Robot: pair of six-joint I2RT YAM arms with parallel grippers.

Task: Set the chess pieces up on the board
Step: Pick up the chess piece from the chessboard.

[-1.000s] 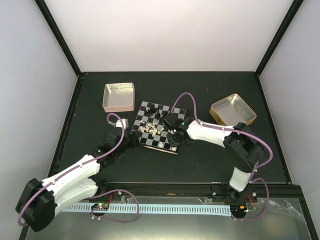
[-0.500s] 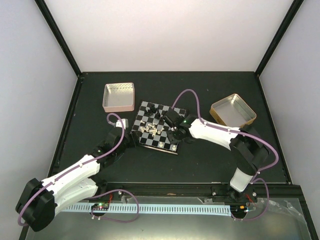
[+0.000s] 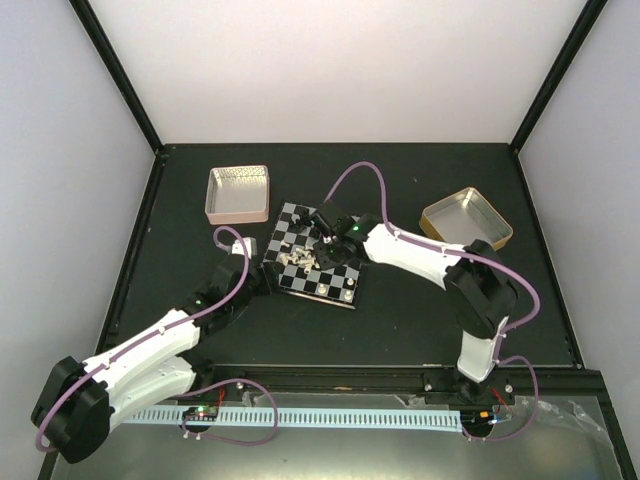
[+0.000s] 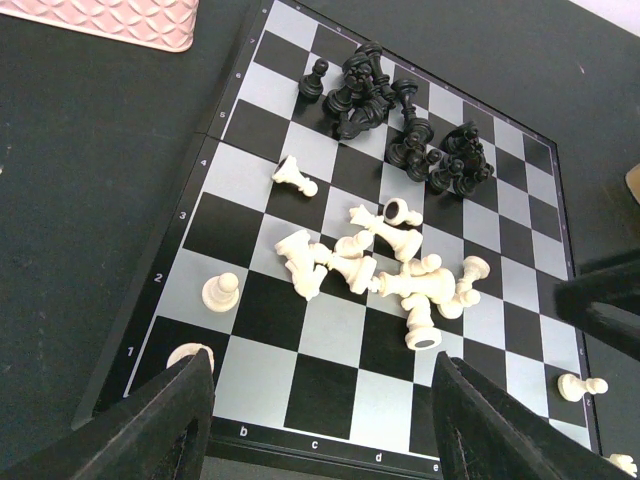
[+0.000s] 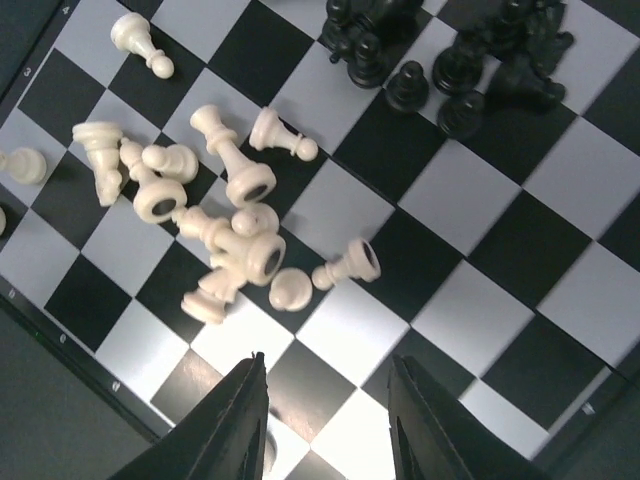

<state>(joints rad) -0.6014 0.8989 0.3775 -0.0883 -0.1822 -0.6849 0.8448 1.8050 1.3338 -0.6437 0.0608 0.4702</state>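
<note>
Pieces [image 5: 260,250] lie heaped on the board [image 5: 480,200]. My right tool [image 5: 325,380] is open and empty; I should pinch one edge piece, slowly.

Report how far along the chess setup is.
Barely started. Done: two white pieces appear to stand alone on the left edge column of the board. In hand: nothing. The right gripper hovers over the middle with open, empty jaws, and the left gripper at the near edge is open too. Left: the toppled white heap and the bunched black pieces all need placing.
</note>
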